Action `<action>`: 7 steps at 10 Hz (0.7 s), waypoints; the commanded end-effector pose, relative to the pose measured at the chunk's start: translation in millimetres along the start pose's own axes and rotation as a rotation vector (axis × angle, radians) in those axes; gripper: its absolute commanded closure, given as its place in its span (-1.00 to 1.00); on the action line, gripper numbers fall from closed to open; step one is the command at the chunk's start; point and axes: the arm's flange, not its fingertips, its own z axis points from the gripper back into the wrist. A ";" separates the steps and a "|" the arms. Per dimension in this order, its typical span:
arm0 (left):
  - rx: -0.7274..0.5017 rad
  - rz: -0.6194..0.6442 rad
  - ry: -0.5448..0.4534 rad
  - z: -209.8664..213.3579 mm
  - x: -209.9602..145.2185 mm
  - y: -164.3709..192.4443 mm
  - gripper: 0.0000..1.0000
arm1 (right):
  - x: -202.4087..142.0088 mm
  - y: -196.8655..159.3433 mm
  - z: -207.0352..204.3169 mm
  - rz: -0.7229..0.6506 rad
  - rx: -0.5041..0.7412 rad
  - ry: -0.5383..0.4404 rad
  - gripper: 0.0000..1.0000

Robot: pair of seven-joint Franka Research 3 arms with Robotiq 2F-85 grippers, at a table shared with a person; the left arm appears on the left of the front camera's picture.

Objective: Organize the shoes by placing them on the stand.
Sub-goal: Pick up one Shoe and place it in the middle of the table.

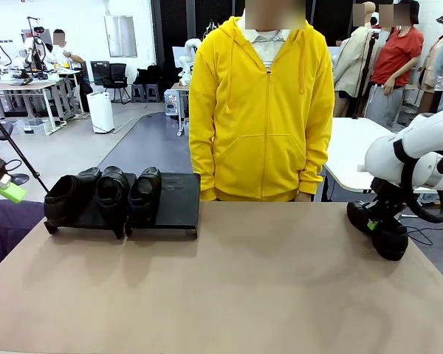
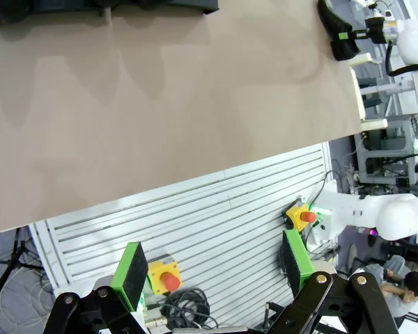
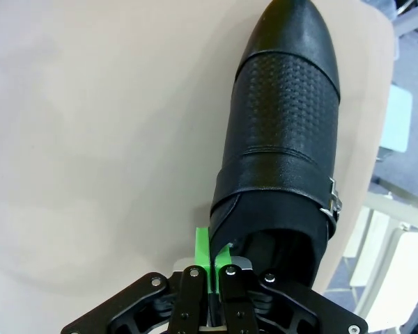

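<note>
Right tool (image 3: 212, 261): closed on the heel edge of the last shoe (image 3: 282, 139).
Shoe: toe pointed away from the tool.
Stand (image 1: 173, 195): far off to the left, free spot on its right end.
Left tool (image 2: 212, 275): open, nothing held.

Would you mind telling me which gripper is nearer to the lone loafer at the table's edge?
The right one. The right gripper is shut on the rim of that loafer, while the left gripper hangs open off the opposite end of the table, beyond the shoe stand.
</note>
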 end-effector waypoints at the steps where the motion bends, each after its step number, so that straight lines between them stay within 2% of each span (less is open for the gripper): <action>1: 0.005 -0.011 0.006 1.6 -1.3 1.9 -1.00 | 1.6 -3.4 20.5 0.021 0.007 -0.016 1.00; 3: 0.005 -0.011 0.006 1.6 -1.3 1.9 -1.00 | -11.8 12.6 71.3 -0.046 0.030 -0.017 1.00; 4: 0.005 -0.011 0.006 1.6 -1.3 1.9 -1.00 | -30.9 28.2 109.9 -0.051 0.028 -0.036 1.00; 6: 0.005 -0.011 0.006 1.6 -1.3 1.9 -1.00 | -97.3 62.1 186.9 -0.078 0.015 0.003 1.00; 7: 0.005 -0.011 0.006 1.6 -1.3 1.9 -1.00 | -130.2 73.2 204.8 -0.094 0.024 0.015 1.00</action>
